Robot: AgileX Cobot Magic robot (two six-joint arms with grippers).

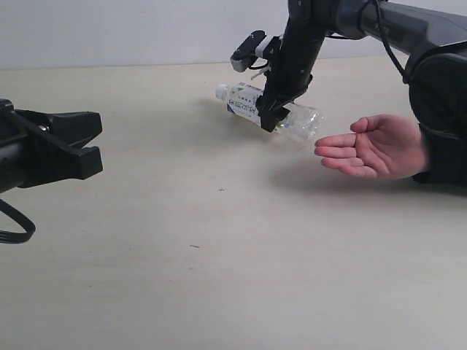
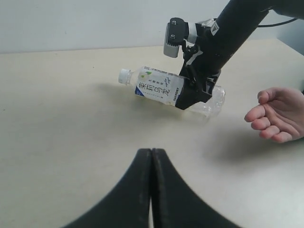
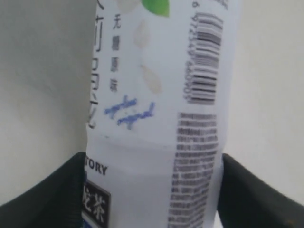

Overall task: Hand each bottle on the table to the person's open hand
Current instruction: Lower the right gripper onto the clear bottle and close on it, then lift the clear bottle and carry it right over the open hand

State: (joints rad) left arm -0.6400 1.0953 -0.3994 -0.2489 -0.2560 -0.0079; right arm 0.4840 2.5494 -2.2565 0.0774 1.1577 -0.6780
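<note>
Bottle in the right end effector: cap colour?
White cap on the clear plastic bottle; left wrist view shows it best.

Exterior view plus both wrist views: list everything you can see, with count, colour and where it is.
table: one, pale beige, under everything
bottle: one, clear with a white-green label, turned sideways, right of middle in the exterior view
cable: one, black, lower left edge of the exterior view
person's hand: one, bare with a dark sleeve, palm up, right of the bottle and not touching it
camera: one, grey-black, on the right arm's wrist
right gripper: one, black, fingers against both sides of the bottle
left gripper: one, black, fingers shut and empty, far left
</note>
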